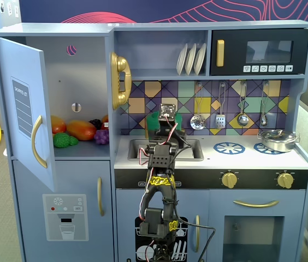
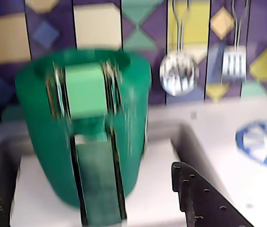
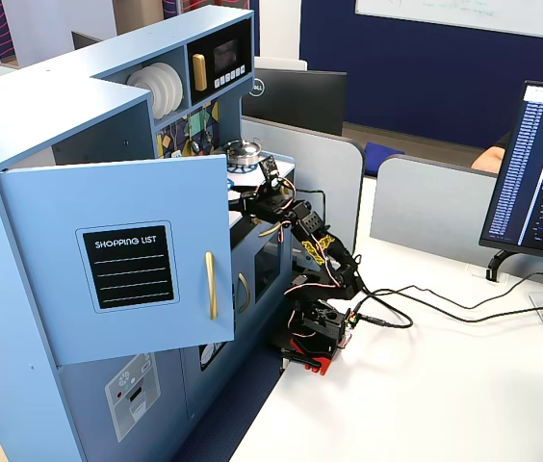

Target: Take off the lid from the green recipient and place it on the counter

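Lid, flat dark-green plastic disc (image 2: 84, 59): seated on tall green plastic recipient (image 2: 84, 127) | gripper (image 2: 95, 198): fingers apart, empty | risk: off-centre grip tips recipient; blur hides alignment

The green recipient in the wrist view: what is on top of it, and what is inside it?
The green recipient stands in the sink, blurred. At its top a dark-green rim and a lighter tab show; whether that is the lid, I cannot tell. The inside is hidden.

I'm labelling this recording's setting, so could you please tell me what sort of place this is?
Most likely an office or lab holding a toy play kitchen: it has a toy microwave and hanging utensils, while a computer monitor and grey desk dividers stand nearby.
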You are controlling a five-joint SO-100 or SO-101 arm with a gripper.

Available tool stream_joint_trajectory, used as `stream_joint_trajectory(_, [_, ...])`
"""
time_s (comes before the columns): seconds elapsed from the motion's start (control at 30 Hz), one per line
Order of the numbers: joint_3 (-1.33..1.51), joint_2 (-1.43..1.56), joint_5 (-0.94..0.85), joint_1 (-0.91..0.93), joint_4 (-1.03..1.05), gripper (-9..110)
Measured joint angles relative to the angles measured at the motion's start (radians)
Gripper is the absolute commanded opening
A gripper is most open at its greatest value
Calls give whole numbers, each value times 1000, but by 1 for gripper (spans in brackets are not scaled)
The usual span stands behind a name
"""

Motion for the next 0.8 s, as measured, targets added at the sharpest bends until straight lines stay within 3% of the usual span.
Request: stream_joint_trajectory(0.8, [-281,-407,-123,-74,-130,38])
